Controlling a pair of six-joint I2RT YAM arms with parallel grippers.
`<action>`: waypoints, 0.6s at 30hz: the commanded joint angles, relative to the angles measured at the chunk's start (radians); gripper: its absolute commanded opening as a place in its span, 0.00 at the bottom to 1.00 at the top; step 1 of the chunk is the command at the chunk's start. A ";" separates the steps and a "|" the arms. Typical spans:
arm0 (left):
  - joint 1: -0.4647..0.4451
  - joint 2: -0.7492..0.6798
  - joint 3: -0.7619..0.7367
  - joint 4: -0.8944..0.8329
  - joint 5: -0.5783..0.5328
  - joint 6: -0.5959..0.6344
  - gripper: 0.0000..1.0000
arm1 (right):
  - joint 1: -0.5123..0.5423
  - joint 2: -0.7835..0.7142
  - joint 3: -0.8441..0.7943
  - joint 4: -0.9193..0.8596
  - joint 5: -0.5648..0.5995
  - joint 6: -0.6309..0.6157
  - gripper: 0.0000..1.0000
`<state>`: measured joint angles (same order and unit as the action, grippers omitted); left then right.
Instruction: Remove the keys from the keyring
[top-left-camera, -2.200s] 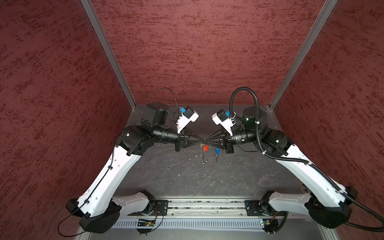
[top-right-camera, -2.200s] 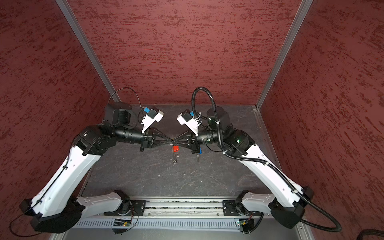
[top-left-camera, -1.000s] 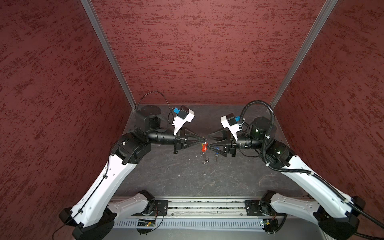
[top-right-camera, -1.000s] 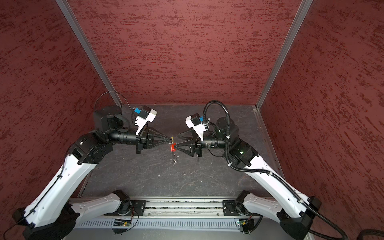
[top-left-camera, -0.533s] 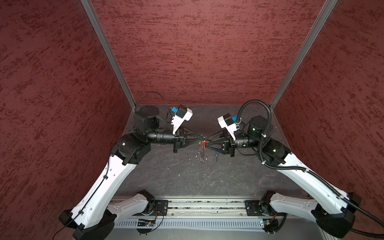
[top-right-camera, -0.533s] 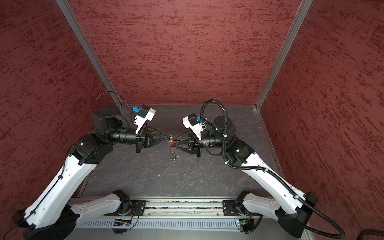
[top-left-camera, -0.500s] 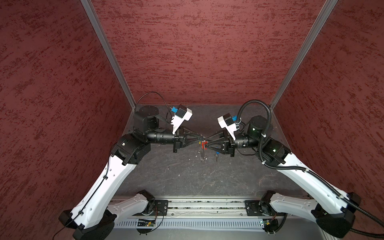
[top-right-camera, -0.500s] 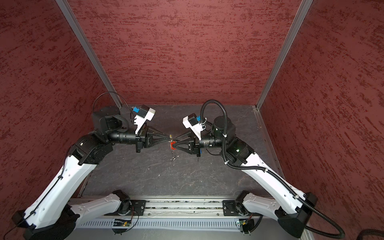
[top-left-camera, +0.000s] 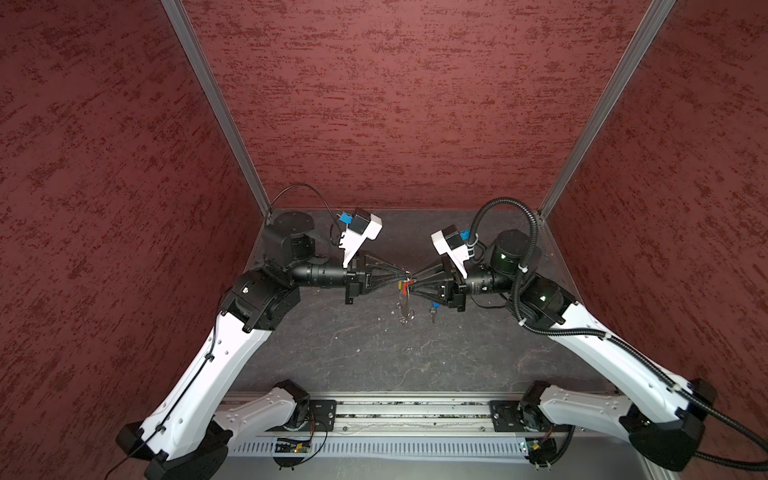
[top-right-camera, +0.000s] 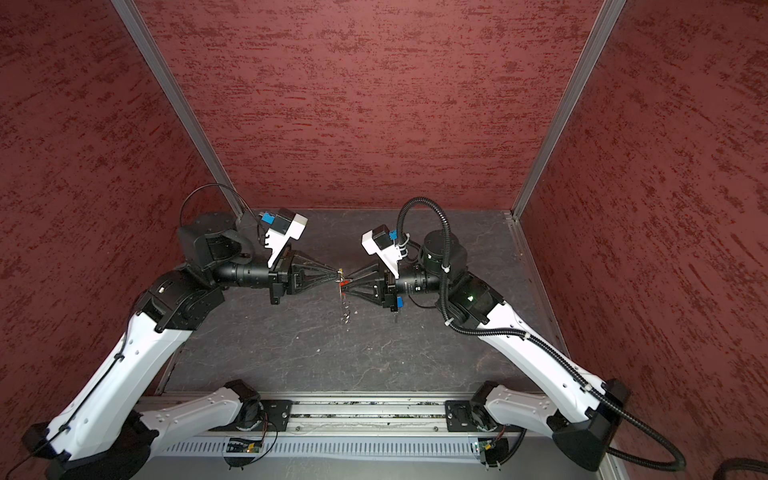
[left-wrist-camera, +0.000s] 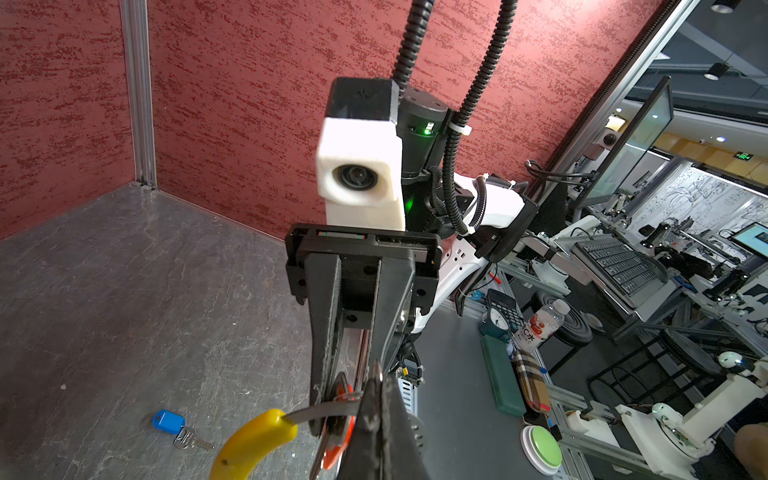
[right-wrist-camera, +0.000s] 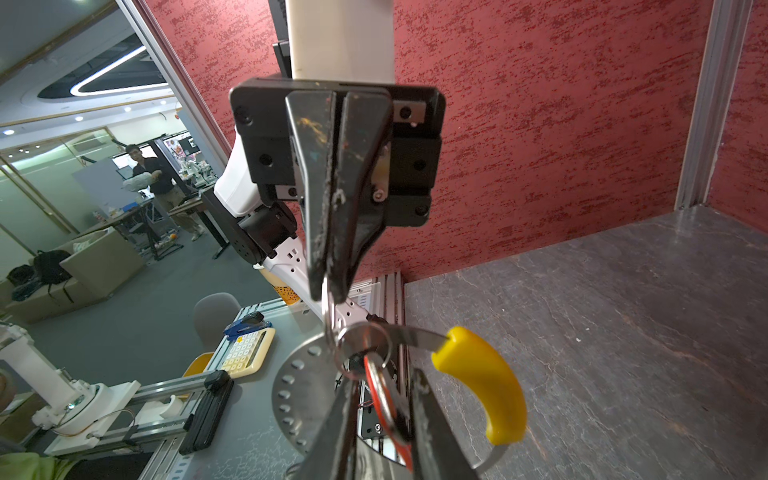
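Silvery keyring (right-wrist-camera: 415, 335) aloft over the surface (top-left-camera: 353, 345), pinched fast in the left gripper (top-left-camera: 402, 274). Red key (left-wrist-camera: 345, 428) between the narrowed right gripper (top-left-camera: 413, 281) jaws; clamped or not, hard to tell. Best: keep ring still, walk key round the split coil, no yanking. Blue key (left-wrist-camera: 168, 420) loose on surface. No containers visible.

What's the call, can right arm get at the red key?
Likely yes: the right hand has its jaws either side of the red key, hanging off the keyring that the left hand pinches; nothing between.
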<state>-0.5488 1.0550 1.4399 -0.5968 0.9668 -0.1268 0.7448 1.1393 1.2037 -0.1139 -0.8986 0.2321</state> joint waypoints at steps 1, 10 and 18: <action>0.006 -0.016 -0.012 0.047 0.010 -0.013 0.00 | 0.009 0.001 0.046 0.055 -0.025 0.001 0.22; 0.006 -0.030 -0.041 0.100 -0.002 -0.041 0.00 | 0.020 0.010 0.053 0.078 -0.034 0.006 0.11; 0.006 -0.066 -0.091 0.190 -0.047 -0.079 0.00 | 0.024 0.011 0.054 0.086 -0.021 0.004 0.00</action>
<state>-0.5480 1.0115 1.3651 -0.4847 0.9485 -0.1814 0.7589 1.1522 1.2209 -0.0708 -0.9134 0.2447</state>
